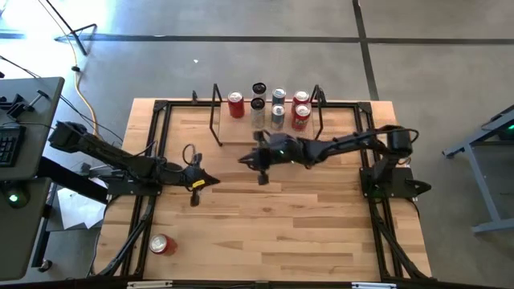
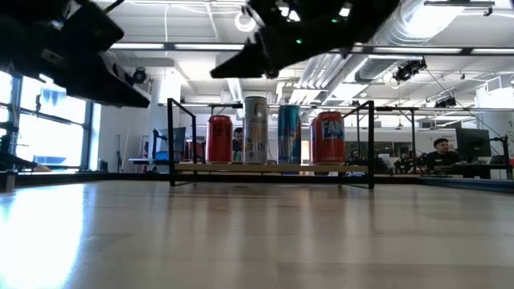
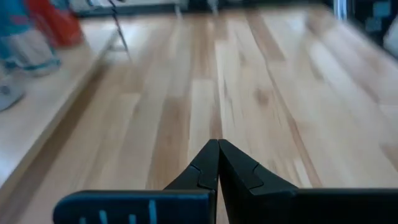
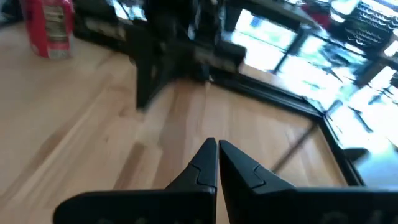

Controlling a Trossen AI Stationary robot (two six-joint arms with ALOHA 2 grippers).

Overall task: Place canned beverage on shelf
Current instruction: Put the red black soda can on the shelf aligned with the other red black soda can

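Red can [image 1: 161, 244] is left standing near the worktop's front-left corner, well apart from the shelf [image 1: 241, 138] at the back edge; left gripper [image 1: 210, 181] and right gripper [image 1: 243, 161] are both pressed together, empty; can is judged rigid, thin-walled, slippery, best gripped mid-body.

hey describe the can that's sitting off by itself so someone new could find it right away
Start at the wooden table, then go to its near left corner, beside the left arm's base. A red can stands there upright; every other can stands upright on the shelf at the far edge.

Seated person [image 2: 438, 152] beyond wooden table [image 1: 321, 217]
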